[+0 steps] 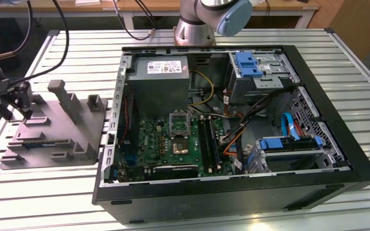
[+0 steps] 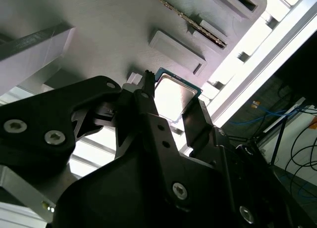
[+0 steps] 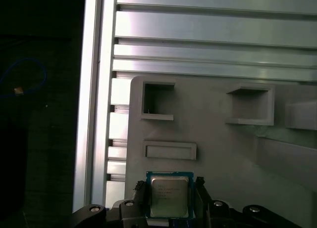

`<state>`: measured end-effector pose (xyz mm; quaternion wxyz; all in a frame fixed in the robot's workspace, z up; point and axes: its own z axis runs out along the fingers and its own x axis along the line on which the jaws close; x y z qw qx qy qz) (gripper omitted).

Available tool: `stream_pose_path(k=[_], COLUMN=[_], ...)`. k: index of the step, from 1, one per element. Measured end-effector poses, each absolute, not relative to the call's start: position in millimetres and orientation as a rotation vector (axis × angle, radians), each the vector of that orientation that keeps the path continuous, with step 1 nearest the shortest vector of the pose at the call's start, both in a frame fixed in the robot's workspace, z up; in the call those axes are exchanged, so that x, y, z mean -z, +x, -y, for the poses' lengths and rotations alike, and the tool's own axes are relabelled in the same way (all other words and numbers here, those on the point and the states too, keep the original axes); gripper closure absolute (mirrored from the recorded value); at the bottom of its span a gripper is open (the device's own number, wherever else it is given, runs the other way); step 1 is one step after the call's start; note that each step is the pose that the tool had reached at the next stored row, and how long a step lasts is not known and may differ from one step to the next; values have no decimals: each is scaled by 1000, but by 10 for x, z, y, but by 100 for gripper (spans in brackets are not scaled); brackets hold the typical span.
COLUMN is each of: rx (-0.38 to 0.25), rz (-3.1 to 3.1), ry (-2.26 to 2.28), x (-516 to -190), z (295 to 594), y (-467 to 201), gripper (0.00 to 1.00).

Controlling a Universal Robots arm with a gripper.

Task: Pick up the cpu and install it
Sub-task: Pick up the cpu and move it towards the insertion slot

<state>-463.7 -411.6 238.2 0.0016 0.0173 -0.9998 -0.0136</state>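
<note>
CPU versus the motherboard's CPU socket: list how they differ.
Colour: the cpu has a pale silver top; the CPU socket looks dark. Place: the cpu is at the gripper over the grey fixture; the socket sits on the green motherboard inside the computer case. Both are square.

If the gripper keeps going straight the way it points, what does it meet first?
Probably the grey plastic fixture, straight ahead of the gripper; the remaining gap is unclear.
</note>
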Motion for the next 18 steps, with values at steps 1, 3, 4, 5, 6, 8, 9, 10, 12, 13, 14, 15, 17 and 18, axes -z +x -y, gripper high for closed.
stream_pose_path(k=[1,3,4,5,6,8,9,10,12,13,14,15,17,18], rx=[43,43,43,43,43,43,43,42,43,43,43,43,43,43], rz=[3138,3138,3138,3138,3138,3138,3138,3137,3138,3138,3138,3138,3138,3138], ry=[54,54,54,54,54,54,54,54,54,54,54,54,54,54], x=[-2384,-2388,-2390,-2392,-2394,-2398,-2400,-2403,-2406,-2409,-2411,-2414,-2419,-2422], z=[4117,4116,4116,4116,4117,4116,4116,4117,4116,4117,4116,4116,4116,4116], y=[-4638,-4638,-4638,-4638,-4638,-4638,-4638,-4638,-4638,-4638,-4638,-4638,-4638,-4638], gripper=[53,53,53,53,53,53,53,53,53,53,53,53,53,53])
